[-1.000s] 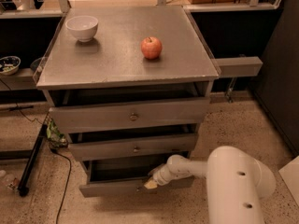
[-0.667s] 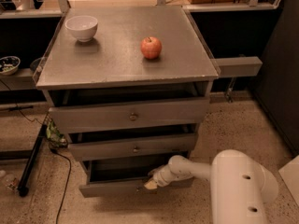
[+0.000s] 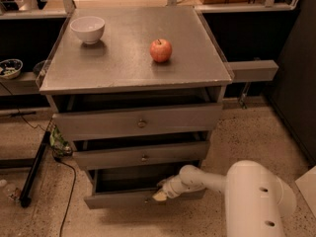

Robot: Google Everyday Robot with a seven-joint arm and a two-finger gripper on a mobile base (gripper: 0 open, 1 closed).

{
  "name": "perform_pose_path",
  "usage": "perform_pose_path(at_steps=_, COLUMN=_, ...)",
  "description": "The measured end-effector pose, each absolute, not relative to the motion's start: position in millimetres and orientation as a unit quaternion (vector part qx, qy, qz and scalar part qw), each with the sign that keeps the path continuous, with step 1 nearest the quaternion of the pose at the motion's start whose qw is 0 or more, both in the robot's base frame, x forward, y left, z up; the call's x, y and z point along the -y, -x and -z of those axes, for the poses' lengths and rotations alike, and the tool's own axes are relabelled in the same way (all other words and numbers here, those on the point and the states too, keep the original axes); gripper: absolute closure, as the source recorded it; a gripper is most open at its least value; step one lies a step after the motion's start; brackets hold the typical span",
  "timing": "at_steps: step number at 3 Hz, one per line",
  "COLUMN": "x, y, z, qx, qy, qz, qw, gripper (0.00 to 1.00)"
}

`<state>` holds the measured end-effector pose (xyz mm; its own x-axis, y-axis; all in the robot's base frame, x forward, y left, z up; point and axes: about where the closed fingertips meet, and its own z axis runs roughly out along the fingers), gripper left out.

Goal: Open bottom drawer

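— Hardly anything has shifted in the last second. The thick white link of the arm [image 3: 256,201] has slid slightly to the right, and the gripper [image 3: 159,196] sits where it was, against the front of the bottom drawer [image 3: 116,200].

— And the drawer itself?

— It is unchanged too. It is the lowest of three in the grey cabinet [image 3: 133,78] and is pulled partway out. Its slim front stands forward of the middle drawer [image 3: 108,159], and the dark inside shows behind it.

— Is the gripper clamped on anything?

— I cannot tell. Its pale tip lies at the upper edge of the drawer front, near the centre, and is closed, but whether on anything does not show.

— What is the count?

— There are three drawers, and the top drawer [image 3: 98,126] is the tallest. Two round knobs show plainly, one on the top front [image 3: 141,124] and one on the middle [image 3: 144,158]. One apple [image 3: 161,50] and one white bowl [image 3: 88,28] stand well apart on the cabinet top, the bowl at the rear left. A second, patterned bowl [image 3: 10,68] sits on a shelf off to the left. There is one arm with one gripper.
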<state>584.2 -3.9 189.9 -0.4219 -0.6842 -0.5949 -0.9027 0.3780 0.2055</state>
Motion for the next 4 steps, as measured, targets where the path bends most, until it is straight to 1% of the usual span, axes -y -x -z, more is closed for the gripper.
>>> perform_pose_path(at_steps=4, x=5.1, y=-573.7, z=-193.1, qx=-0.791, qy=0.493, qz=-0.284, qw=0.227, gripper=1.00)
